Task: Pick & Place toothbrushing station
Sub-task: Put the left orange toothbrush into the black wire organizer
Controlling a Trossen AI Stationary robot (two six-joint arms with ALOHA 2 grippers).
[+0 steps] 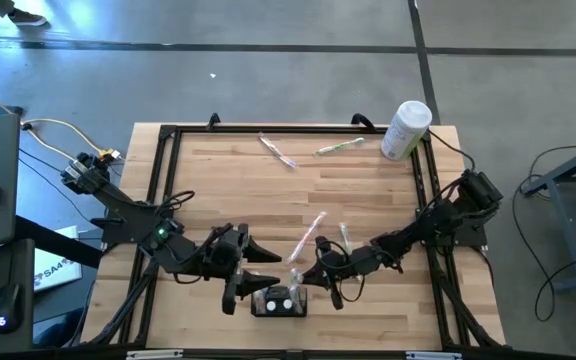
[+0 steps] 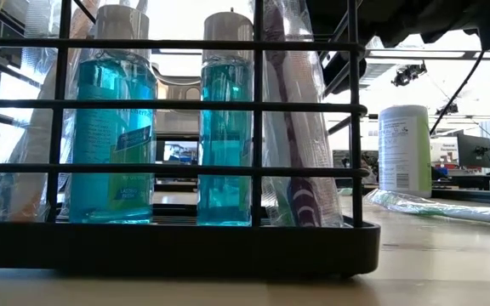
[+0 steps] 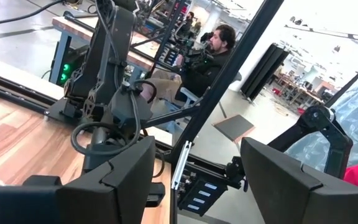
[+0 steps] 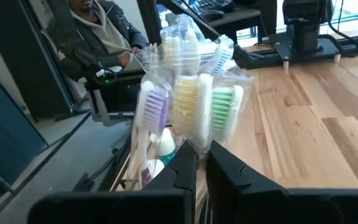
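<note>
The toothbrushing station (image 1: 280,302) is a low black rack (image 2: 177,246) by the table's near edge. It holds two blue bottles (image 2: 226,127) and upright wrapped toothbrushes, with purple (image 4: 153,109) and green (image 4: 225,109) heads. My right gripper (image 1: 318,268) is at the rack's right side, shut (image 4: 199,155) on a yellow-headed wrapped toothbrush (image 4: 191,106) standing among them. My left gripper (image 1: 253,262) hovers left of the rack, level and open (image 3: 197,186), with nothing between its fingers. My right gripper pinches the yellow-headed toothbrush's wrapper below the head (image 4: 199,144) between its two fingers. The fingers come nearly level from the table's right and lie across the brush. The brush stands upright, head up, between the purple and green ones. Its lower end is hidden by my fingers.
A tall white cylindrical container (image 1: 405,128) stands at the far right corner. Wrapped toothbrushes (image 1: 345,238) lie loose on the wood at the far middle (image 1: 278,150) (image 1: 338,147) and just behind my grippers (image 1: 308,235). A black frame (image 1: 168,180) rims the table. A seated person (image 3: 213,56) shows beyond it.
</note>
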